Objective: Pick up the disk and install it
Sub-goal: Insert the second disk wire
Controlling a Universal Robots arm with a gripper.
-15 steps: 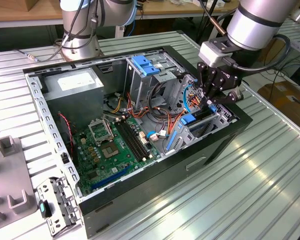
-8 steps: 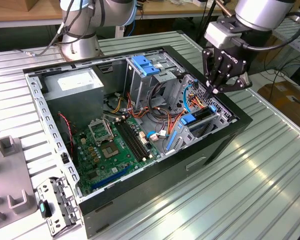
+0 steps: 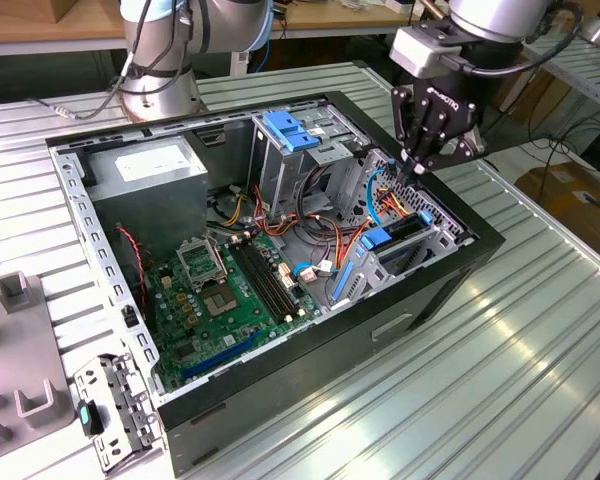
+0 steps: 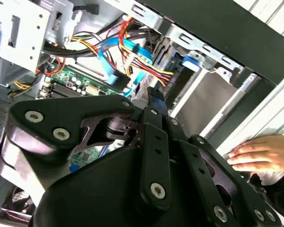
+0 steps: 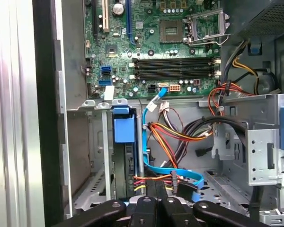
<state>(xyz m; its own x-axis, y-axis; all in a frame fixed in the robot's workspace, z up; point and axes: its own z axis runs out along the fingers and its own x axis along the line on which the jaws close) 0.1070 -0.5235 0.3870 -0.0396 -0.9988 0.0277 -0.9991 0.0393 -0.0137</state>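
The main danger here, as I judge it, is the wiring: the gripper (image 3: 417, 166) hangs with its fingertips right among the loose red, orange and yellow wires (image 5: 173, 137) and the flat blue cable (image 5: 180, 171), so a further descent or a sideways shift could snag a wire, tug a plug loose or bend the thin metal bay wall (image 3: 435, 238). A second concern is the person's hand (image 4: 262, 156) resting on the table just outside the computer case (image 3: 450, 285), on the far side of the case wall from the fingers; a swing outward could meet it. The disk (image 3: 392, 240) sits in the drive bay just below and beside the fingertips, its blue carrier end showing in the first wrist view (image 5: 124, 126) ahead of the fingers, standing edge-up in its slot; whether it is fully seated I cannot tell, and a push at an angle could jam it on its rails. The arm reaches in from above the case's corner, wrist turned so the gripper points nearly straight down. The fingers look drawn together, their tips close side by side in both wrist views, with nothing visibly between them.
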